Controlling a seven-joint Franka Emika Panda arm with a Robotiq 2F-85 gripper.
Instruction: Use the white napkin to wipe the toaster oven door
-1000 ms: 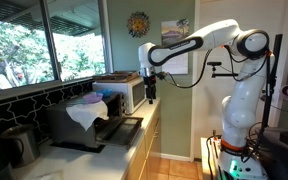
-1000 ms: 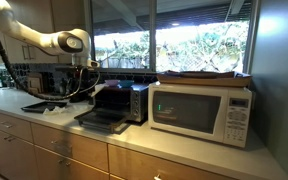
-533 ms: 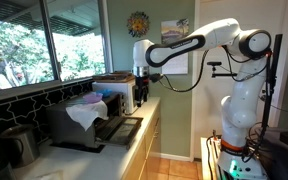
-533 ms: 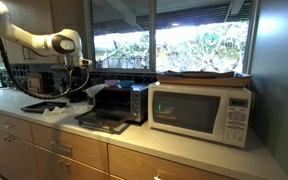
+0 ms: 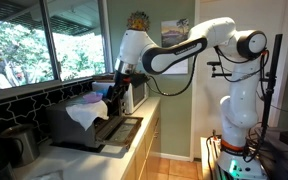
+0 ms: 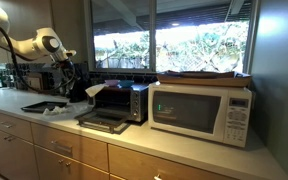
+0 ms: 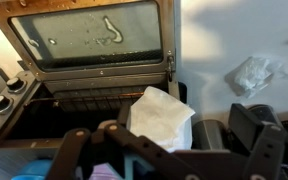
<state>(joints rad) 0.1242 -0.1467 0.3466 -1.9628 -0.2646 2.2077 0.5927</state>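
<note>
Gripper (image 5: 112, 93) hung spread wide and empty, and straight below it, between the jaws, sat the white napkin (image 7: 162, 118), draped over the toaster oven's (image 5: 79, 125) front lip. The door (image 7: 94, 35) lay dropped flat just beyond.

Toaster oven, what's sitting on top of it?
A white napkin lies on the toaster oven, hanging over its front. Whatever is under the napkin is hidden.

White napkin (image 7: 162, 115): crumpled, draped over the oven's top front edge, directly under the end effector (image 7: 164, 138). Toaster oven door (image 7: 94, 35): open, lying flat, glass streaked, just beyond.
</note>
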